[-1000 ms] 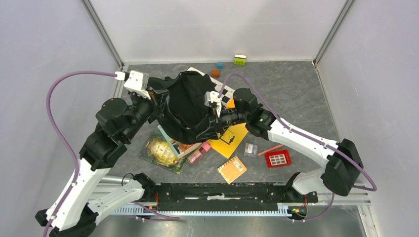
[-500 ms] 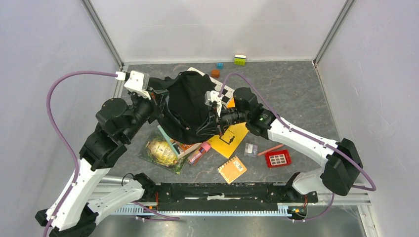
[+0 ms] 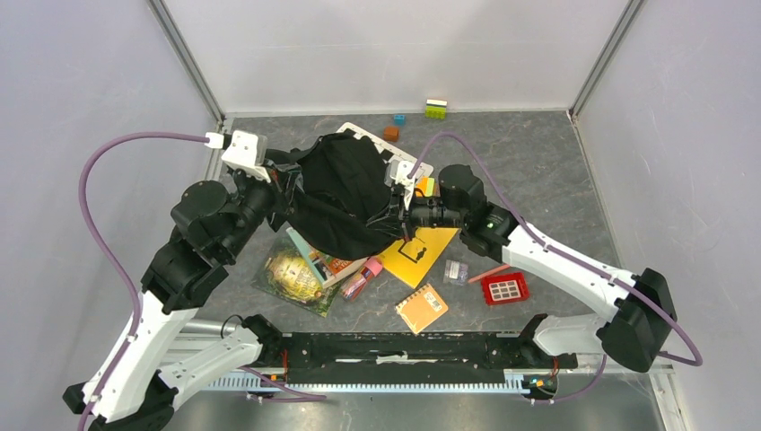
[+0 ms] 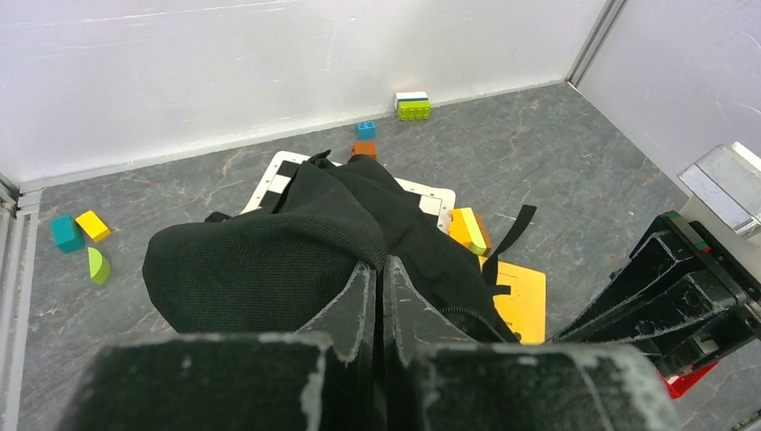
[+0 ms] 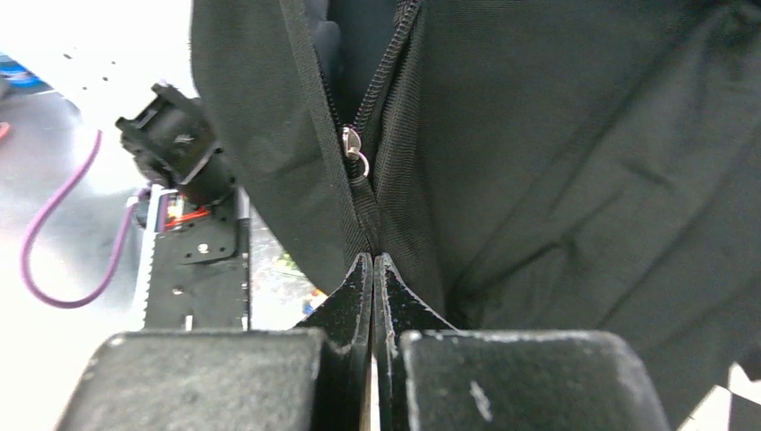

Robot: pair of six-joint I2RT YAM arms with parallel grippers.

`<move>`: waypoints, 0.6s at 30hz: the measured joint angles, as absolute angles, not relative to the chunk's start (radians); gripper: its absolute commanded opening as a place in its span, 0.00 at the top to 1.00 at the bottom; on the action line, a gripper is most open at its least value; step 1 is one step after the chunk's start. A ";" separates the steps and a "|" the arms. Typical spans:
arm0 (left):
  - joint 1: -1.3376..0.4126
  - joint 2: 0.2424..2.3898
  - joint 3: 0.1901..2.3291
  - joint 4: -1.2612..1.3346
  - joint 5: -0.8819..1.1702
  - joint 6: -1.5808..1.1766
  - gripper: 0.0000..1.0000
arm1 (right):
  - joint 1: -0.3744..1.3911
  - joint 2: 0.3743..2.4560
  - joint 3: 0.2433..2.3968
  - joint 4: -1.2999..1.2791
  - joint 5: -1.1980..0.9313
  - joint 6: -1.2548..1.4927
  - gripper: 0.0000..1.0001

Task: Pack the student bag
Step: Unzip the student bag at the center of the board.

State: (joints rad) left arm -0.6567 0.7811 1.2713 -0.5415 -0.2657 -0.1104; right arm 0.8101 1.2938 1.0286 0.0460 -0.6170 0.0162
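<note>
Tabletop: grey, strewn with loose books and small blocks.

Student bag: centre-left, bunched and held up between both arms, its lower edge hanging over the books.

Left fingers: pressed together on a fold of bag fabric.

Right fingers: pinched shut on the zip seam just below the zip slider — not on the slider itself.

Risk: pulling from this grip would likely drag cloth rather than run the zip. Both pinches are thin — either could slip and let the bag sag onto the books.

Two arms of white links, black joints, trailing purple cables.
</note>
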 measured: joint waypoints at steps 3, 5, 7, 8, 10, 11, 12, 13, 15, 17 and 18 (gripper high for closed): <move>-0.657 0.776 1.271 -0.545 -0.278 -0.110 0.98 | 0.820 1.275 1.005 0.057 -0.532 -0.008 1.00; -0.657 0.776 1.271 -0.545 -0.284 -0.110 0.98 | 0.831 1.264 0.989 0.070 -0.483 -0.023 1.00; -0.658 0.778 1.271 -0.545 -0.289 -0.110 0.98 | 0.845 1.250 0.968 0.084 -0.437 -0.035 1.00; -0.659 0.779 1.271 -0.545 -0.290 -0.110 0.98 | 0.851 1.242 0.958 0.090 -0.419 -0.039 1.00; -0.659 0.784 1.272 -0.544 -0.302 -0.107 0.98 | 0.862 1.222 0.936 0.093 -0.382 -0.051 1.00; -0.659 0.786 1.274 -0.544 -0.315 -0.104 0.98 | 0.864 1.214 0.924 0.086 -0.367 -0.054 1.00; -0.658 0.787 1.275 -0.545 -0.327 -0.102 0.98 | 0.865 1.208 0.909 0.075 -0.348 -0.058 1.00; -0.658 0.789 1.277 -0.545 -0.340 -0.098 0.98 | 0.866 1.205 0.894 0.064 -0.329 -0.059 1.00; -0.659 0.791 1.277 -0.545 -0.356 -0.091 0.98 | 0.871 1.205 0.873 0.049 -0.302 -0.062 1.00; -0.659 0.793 1.277 -0.545 -0.369 -0.086 0.98 | 0.875 1.205 0.859 0.035 -0.278 -0.065 1.00; -0.659 0.793 1.277 -0.545 -0.375 -0.083 0.98 | 0.878 1.205 0.855 0.030 -0.268 -0.067 1.00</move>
